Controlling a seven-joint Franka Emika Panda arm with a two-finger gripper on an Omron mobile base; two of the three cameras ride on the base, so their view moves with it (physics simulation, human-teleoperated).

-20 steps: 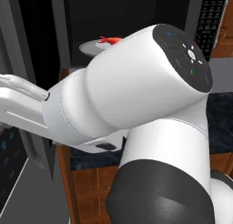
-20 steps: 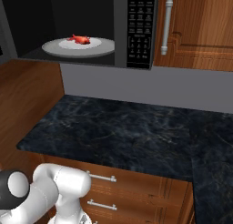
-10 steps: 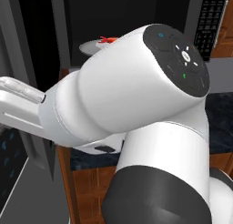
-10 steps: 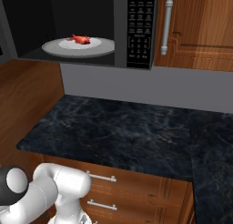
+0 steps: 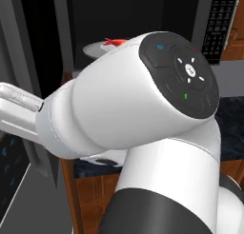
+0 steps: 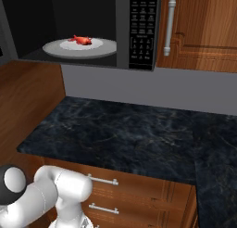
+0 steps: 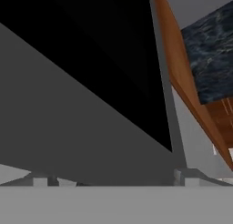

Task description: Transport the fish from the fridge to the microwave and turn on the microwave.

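I am seeing the gripper point(image 7: 111, 182) with its jaws spread wide and holding nothing; its fingers point(image 7: 40, 180) are sitting at the bottom of the hand view, facing a grey panel with a black pane, likely the microwave door, though I cannot tell for sure. The fish point(image 6: 81, 39) is lying on the turntable point(image 6: 104, 48) inside the open microwave point(image 6: 143, 30), left of the keypad point(image 6: 141, 33). The dark counter point(image 6: 139, 134) is lying below the microwave, with wooden drawers point(image 6: 134, 199) under it and a cabinet point(image 6: 203, 28) to the right.
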